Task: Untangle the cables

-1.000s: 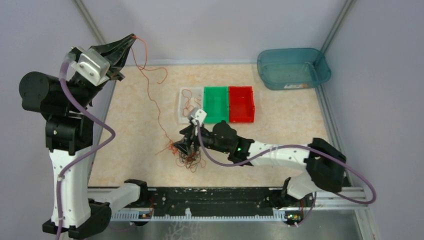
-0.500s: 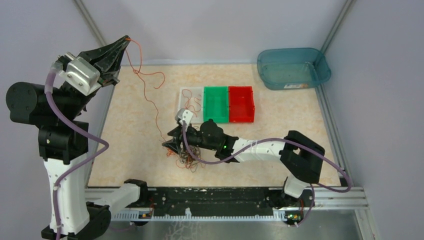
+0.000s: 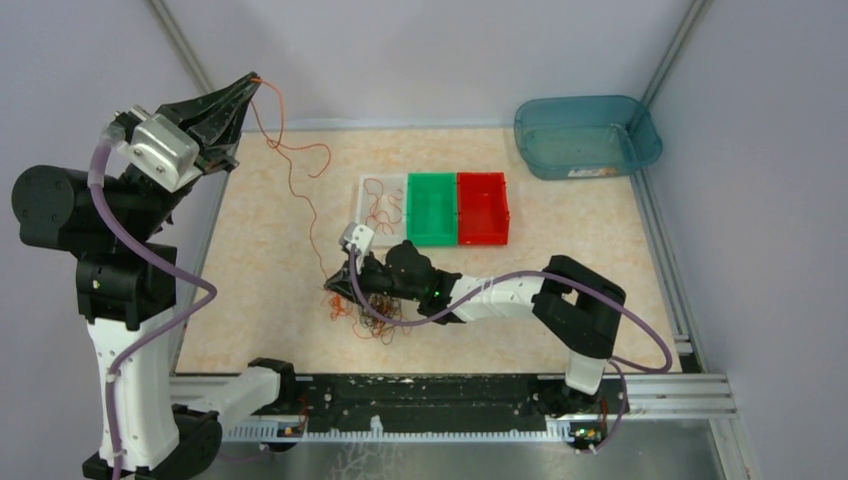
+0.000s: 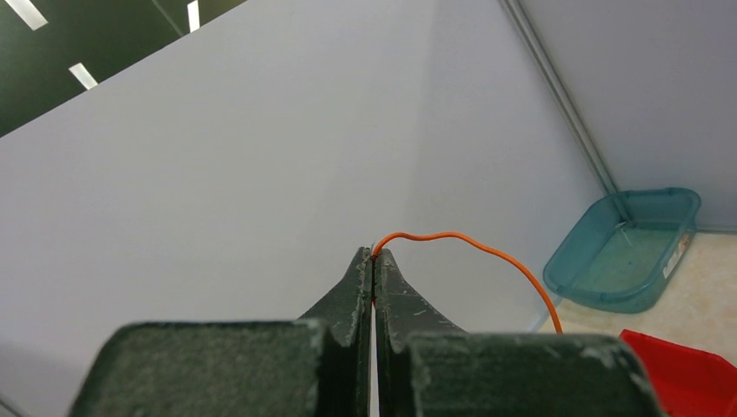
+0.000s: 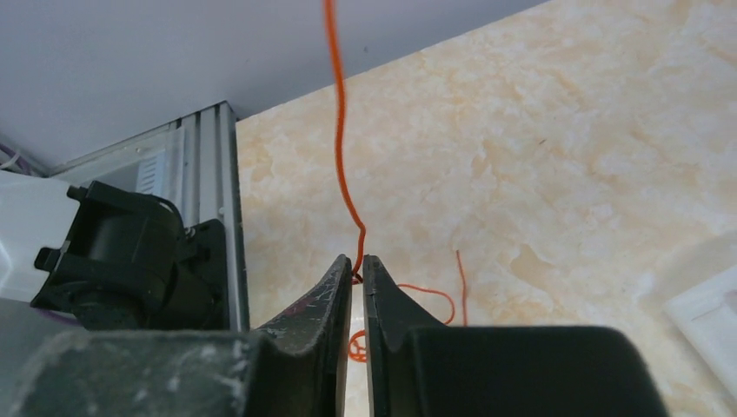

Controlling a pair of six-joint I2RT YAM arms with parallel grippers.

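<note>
An orange cable (image 3: pixel 300 195) runs from the raised left gripper (image 3: pixel 254 79) down across the table to a tangle of orange and dark cables (image 3: pixel 372 315) near the front. In the left wrist view the left gripper (image 4: pixel 375 255) is shut on this orange cable (image 4: pixel 474 241) partway along. The right gripper (image 3: pixel 332 287) lies low at the tangle's left edge. In the right wrist view the right gripper (image 5: pixel 357 261) has its jaws closed to a thin gap at the tips, with the orange cable (image 5: pixel 341 156) pinched there. More loose orange loops (image 5: pixel 426 291) lie beyond.
A white tray (image 3: pixel 364 232) holding some cables, a green bin (image 3: pixel 432 208) and a red bin (image 3: pixel 483 207) stand side by side mid-table. A teal tub (image 3: pixel 585 135) sits at the back right. The left arm's base (image 5: pixel 122 252) and the table's metal rail are close to the right gripper.
The right gripper slid left along the tangle and its jaws closed on the orange cable. The left arm shifted slightly left, still holding the cable up partway along.
</note>
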